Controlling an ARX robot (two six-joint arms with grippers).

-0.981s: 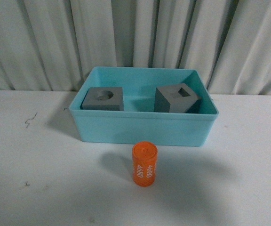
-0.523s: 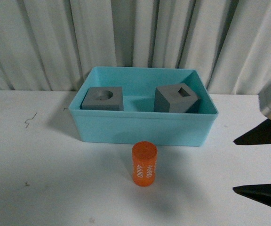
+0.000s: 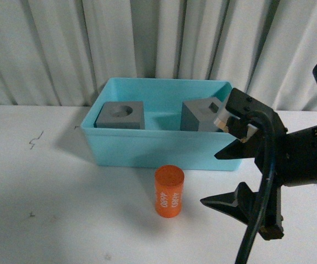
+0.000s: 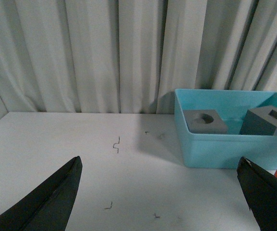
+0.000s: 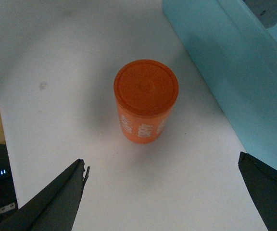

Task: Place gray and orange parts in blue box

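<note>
right now, nearest me, the right gripper (image 3: 209,179) hangs low over the white tabletop (image 3: 48,209) with its black jaws spread wide and nothing between them. it faces the small orange plastic cylinder with white lettering (image 3: 169,191), which stands upright just beyond the fingertips. i judge the opening is that broad so the fingers can pass either side of the round body. the left gripper (image 4: 158,160), seen only from its own wrist camera, is likewise wide and empty. it sits well apart from the work over bare table, presumably out of the right arm's way. just behind the cylinder, near but not touching, sits the light turquoise-blue rectangular plastic bin (image 3: 164,151). inside it lie the matte gray cube with a round hole (image 3: 120,115) on the left and the matte gray cube with a square hole (image 3: 205,116) on the right, a little askew. so only the cylinder is outside. pale pleated curtains (image 3: 147,38) close off the back.
</note>
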